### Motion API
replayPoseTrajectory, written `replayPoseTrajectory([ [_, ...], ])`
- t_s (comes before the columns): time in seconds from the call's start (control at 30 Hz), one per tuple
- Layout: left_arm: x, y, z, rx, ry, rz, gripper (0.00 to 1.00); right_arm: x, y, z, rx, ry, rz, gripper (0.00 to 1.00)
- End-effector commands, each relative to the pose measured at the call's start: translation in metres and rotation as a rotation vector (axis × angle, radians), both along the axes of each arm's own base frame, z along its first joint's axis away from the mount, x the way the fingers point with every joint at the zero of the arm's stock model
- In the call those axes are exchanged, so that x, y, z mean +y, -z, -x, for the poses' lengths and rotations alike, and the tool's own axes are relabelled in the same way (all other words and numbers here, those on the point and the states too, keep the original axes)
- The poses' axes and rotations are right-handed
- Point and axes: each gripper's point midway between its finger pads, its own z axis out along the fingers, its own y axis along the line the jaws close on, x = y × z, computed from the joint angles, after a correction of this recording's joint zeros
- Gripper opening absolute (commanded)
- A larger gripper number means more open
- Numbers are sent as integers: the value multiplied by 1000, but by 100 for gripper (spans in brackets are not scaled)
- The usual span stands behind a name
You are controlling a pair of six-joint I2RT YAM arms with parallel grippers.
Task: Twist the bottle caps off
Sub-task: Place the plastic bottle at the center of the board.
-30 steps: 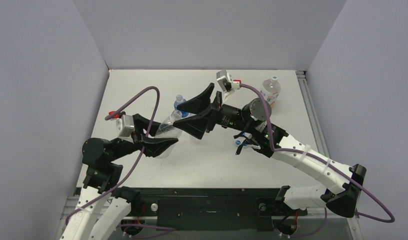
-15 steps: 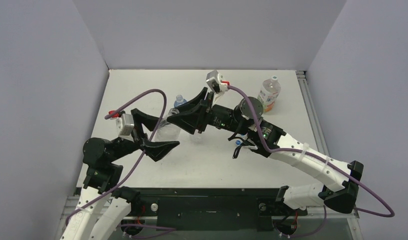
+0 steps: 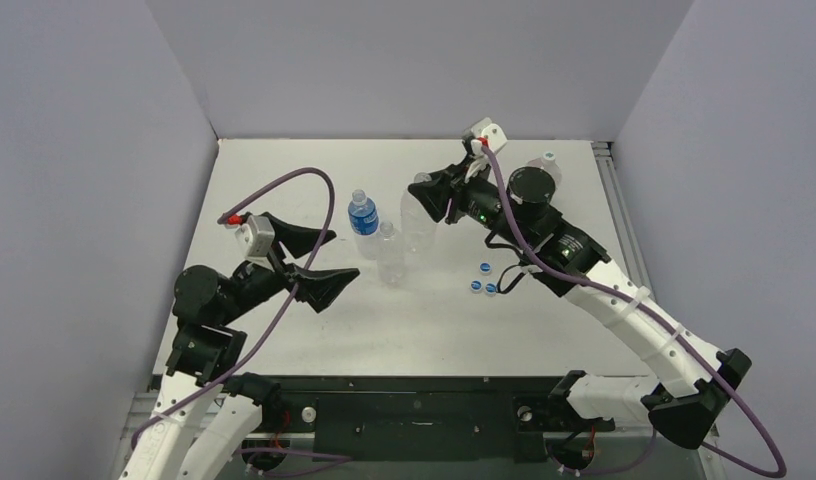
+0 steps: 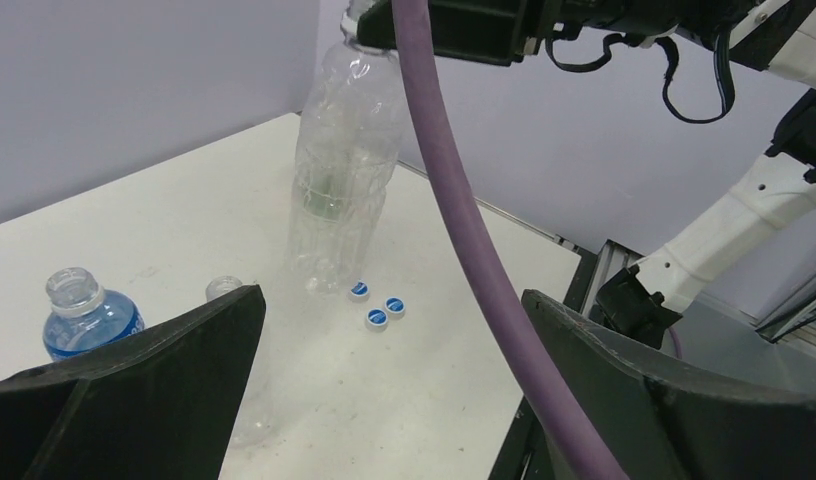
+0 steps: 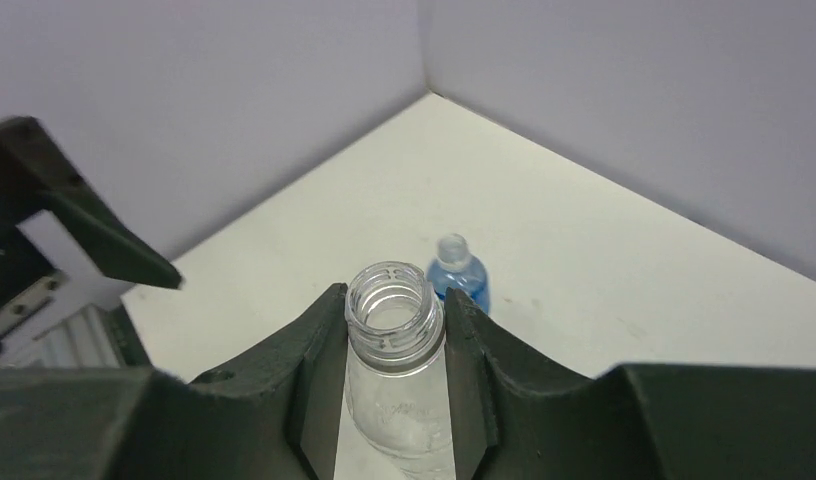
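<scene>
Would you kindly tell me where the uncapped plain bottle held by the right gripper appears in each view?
Top external: plain bottle at centre, right of the blue-labelled bottle.
Left wrist: plain bottle upper centre.
Right wrist: plain bottle bottom centre, mouth up.
Shared landmark: blue-labelled bottle, lower left in left wrist, just behind in right wrist.

Bright, even light falls from above onto the white table (image 3: 314, 170), and the shadows on it are faint and soft-edged. The top view is sharp, with a violet cast on the walls (image 3: 384, 60). In the left wrist view the near cable (image 4: 454, 200) looks slightly soft. Small highlights glint on the bottle (image 5: 392, 300) rim, with no harsh glare.
</scene>
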Motion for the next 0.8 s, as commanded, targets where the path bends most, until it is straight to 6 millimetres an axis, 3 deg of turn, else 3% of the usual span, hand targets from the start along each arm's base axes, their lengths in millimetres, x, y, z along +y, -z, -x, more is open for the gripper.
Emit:
replayPoseTrajectory([
  [0.0, 12, -30, 0, -97, -79, 21, 97, -28, 48, -34, 16, 161, 168, 0],
  [0.17, 10, -32, 1, -98, -61, -4, 97, -34, 91, -69, 45, 265, 202, 0],
  [0.43, 15, -30, -6, -100, -114, -15, 97, -34, 119, -122, 18, 437, 106, 0],
  [0.77, 18, -23, -6, -89, -131, -40, 97, -28, 154, -149, 46, 545, -2, 0],
])
